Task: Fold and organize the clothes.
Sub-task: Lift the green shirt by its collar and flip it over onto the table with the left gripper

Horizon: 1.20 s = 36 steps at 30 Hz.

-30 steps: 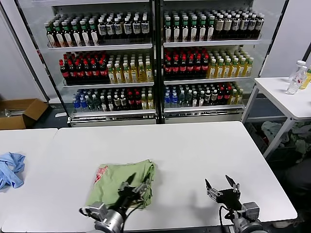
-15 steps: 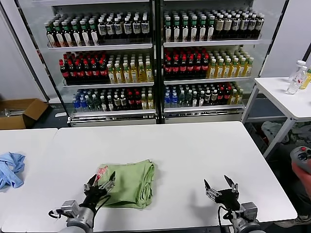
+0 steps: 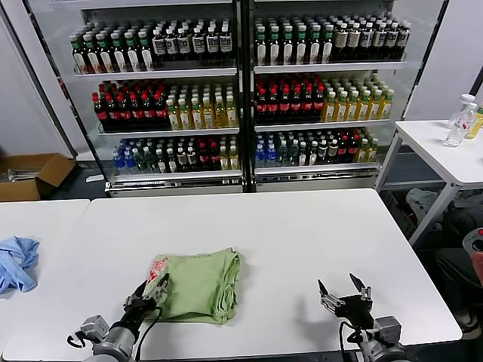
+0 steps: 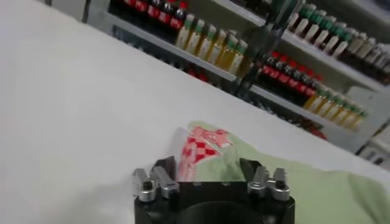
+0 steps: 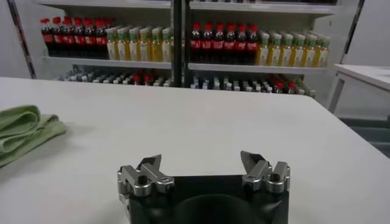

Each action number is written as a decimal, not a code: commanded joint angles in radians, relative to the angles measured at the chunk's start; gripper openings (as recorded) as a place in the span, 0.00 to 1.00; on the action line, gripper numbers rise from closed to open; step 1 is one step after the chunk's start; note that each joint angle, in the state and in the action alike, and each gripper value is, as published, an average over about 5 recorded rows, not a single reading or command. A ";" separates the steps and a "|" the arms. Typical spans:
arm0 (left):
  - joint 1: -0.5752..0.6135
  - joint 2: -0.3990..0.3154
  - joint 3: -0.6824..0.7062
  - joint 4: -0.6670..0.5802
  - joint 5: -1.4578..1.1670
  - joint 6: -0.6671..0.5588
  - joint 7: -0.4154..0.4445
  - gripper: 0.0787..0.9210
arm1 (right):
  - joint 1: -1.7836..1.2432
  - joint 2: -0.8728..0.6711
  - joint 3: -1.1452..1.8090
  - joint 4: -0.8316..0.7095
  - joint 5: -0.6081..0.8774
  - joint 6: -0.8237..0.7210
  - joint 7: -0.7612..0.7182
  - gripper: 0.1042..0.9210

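— Behind the white bench, what is shown?

— Lit shelves of bottles are seen. A blue cloth is lying on a side bench, well away from both tools.

— Where is the shirt?

— It is laid as a compact folded bundle on the bench, just ahead of the left tool and well off to the left of the right tool. The red-and-white print is turned up at the corner nearest the left tool.

— Which step is judged to be in hand?

— The folding appears largely done. What remains is probably tidying or placing the bundle. For that, the near edge would need to be approached low by the left tool and all layers taken together, so the fold is not pulled open.

— How is the left tool held?

— Its fingers are spread apart and nothing is held. It is poised at the shirt's near corner; whether the cloth is actually touched cannot be told.

— And the right tool?

— It is parked above bare bench with its fingers wide apart, and nothing is gripped or touched.
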 commanded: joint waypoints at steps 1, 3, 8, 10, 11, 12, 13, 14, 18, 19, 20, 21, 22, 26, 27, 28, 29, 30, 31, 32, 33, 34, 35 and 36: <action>-0.015 -0.022 -0.011 0.016 -0.225 0.053 0.043 0.67 | -0.006 0.000 0.009 0.006 -0.002 0.001 0.001 0.88; -0.020 -0.021 -0.019 0.023 -0.263 0.052 0.046 0.60 | -0.010 0.001 0.013 0.009 -0.002 0.002 0.002 0.88; -0.031 -0.021 -0.044 0.044 -0.367 0.057 0.048 0.43 | -0.016 0.002 0.022 0.014 -0.001 0.002 0.004 0.88; -0.033 -0.024 -0.052 0.047 -0.403 0.061 0.052 0.36 | -0.018 0.002 0.024 0.017 0.000 0.002 0.005 0.88; -0.034 -0.025 -0.055 0.048 -0.418 0.063 0.054 0.32 | -0.019 0.001 0.026 0.018 0.000 0.002 0.005 0.88; -0.035 -0.028 -0.058 0.048 -0.431 0.065 0.056 0.29 | -0.019 0.001 0.027 0.020 0.000 0.002 0.006 0.88; -0.037 -0.031 -0.060 0.047 -0.444 0.067 0.058 0.26 | -0.020 0.001 0.029 0.022 0.000 0.001 0.006 0.88; -0.038 -0.035 -0.064 0.046 -0.457 0.069 0.059 0.22 | -0.020 0.001 0.030 0.024 0.001 0.001 0.006 0.88; -0.039 -0.039 -0.101 0.029 -0.497 0.076 0.062 0.09 | -0.023 -0.001 0.036 0.030 0.004 0.000 0.007 0.88; -0.038 -0.036 -0.118 0.022 -0.499 0.076 0.061 0.07 | -0.022 -0.001 0.037 0.031 0.005 0.000 0.007 0.88; -0.037 -0.030 -0.144 0.013 -0.498 0.076 0.060 0.05 | -0.021 -0.001 0.038 0.031 0.006 0.000 0.007 0.88; -0.037 -0.021 -0.179 0.004 -0.494 0.076 0.057 0.04 | -0.020 -0.002 0.038 0.031 0.007 0.000 0.007 0.88; -0.037 -0.011 -0.217 -0.005 -0.485 0.075 0.052 0.04 | -0.019 -0.002 0.037 0.030 0.007 0.000 0.007 0.88; -0.025 0.061 -0.377 -0.048 -0.374 0.046 0.016 0.04 | -0.010 -0.004 0.029 0.030 0.013 0.001 0.006 0.88; -0.015 0.084 -0.417 -0.069 -0.331 0.035 0.007 0.04 | -0.006 -0.005 0.027 0.029 0.015 0.001 0.006 0.88; -0.005 0.107 -0.456 -0.092 -0.292 0.025 -0.002 0.04 | -0.003 -0.006 0.025 0.028 0.017 0.001 0.006 0.88; 0.003 0.126 -0.490 -0.118 -0.268 0.021 -0.006 0.04 | 0.002 -0.008 0.022 0.027 0.020 0.001 0.006 0.88; 0.009 0.143 -0.521 -0.149 -0.247 0.022 -0.011 0.04 | 0.007 -0.009 0.019 0.026 0.022 0.001 0.006 0.88; 0.012 0.158 -0.543 -0.177 -0.232 0.025 -0.016 0.04 | 0.012 -0.010 0.016 0.025 0.024 0.001 0.006 0.88; 0.014 0.169 -0.550 -0.202 -0.217 0.029 -0.020 0.04 | 0.016 -0.011 0.012 0.025 0.026 0.001 0.006 0.88; 0.016 0.177 -0.542 -0.231 -0.193 0.031 -0.023 0.04 | 0.020 -0.012 0.009 0.026 0.028 0.001 0.006 0.88; 0.021 0.180 -0.518 -0.259 -0.163 0.032 -0.026 0.04 | 0.022 -0.013 0.007 0.027 0.029 0.001 0.006 0.88; 0.025 0.179 -0.489 -0.284 -0.133 0.031 -0.028 0.04 | 0.023 -0.013 0.005 0.029 0.030 0.001 0.006 0.88; 0.029 0.169 -0.439 -0.311 -0.101 0.029 -0.031 0.04 | 0.023 -0.014 0.005 0.031 0.030 0.002 0.005 0.88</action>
